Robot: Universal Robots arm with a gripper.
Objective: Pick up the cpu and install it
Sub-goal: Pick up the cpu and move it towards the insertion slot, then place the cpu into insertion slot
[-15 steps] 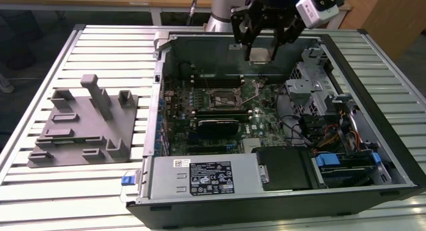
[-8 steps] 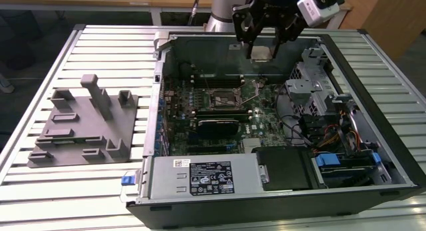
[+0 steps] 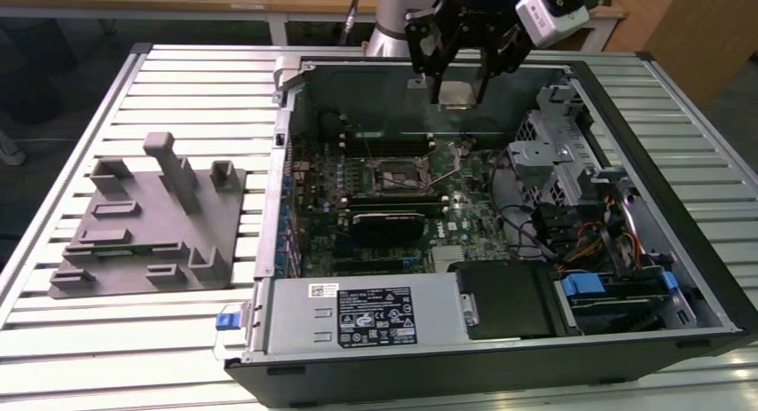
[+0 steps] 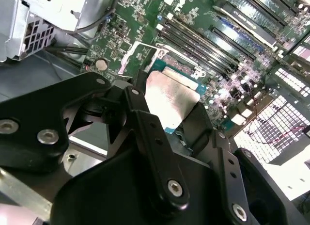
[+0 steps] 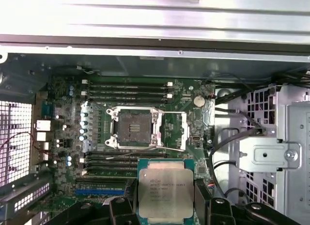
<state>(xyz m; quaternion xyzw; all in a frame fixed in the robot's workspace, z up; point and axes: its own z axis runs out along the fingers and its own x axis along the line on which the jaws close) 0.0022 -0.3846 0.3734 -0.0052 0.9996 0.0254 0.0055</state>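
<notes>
1. Exterior view: gripper (image 3: pixel 454 88) hangs over the far end of the open computer case (image 3: pixel 711 287), clamped on the cpu (image 3: pixel 457 95), one black finger on each side edge
2. cpu is up in the air above the motherboard (image 3: pixel 391 207), not touching it, near the case's far wall
3. socket (image 3: pixel 397 173) sits on the board nearer the camera than the held cpu, well apart from it, with nothing seated in it
4. First wrist view: cpu (image 5: pixel 165 190) shows its silvery metal top with a pale rim, pinched between the two fingers (image 5: pixel 130 205) of the gripper (image 5: pixel 166 201)
5. Same view: socket (image 5: pixel 133 129) is bare and dark inside, and its metal plate (image 5: pixel 174 130) lies flipped open just beside it; memory slots (image 5: pixel 128 89) run along the board on both sides of the socket
6. Second wrist view: cpu (image 4: pixel 169 101) shows a shiny flat face, gripper (image 4: pixel 172 113) shut on it, fingers (image 4: pixel 147 128) touching its edges, green board behind
7. Exterior view again: grey tray (image 3: pixel 142 225) with upright posts rests on the slatted table (image 3: pixel 71 340) to the exterior view's left of the case, well apart from the gripper
</notes>
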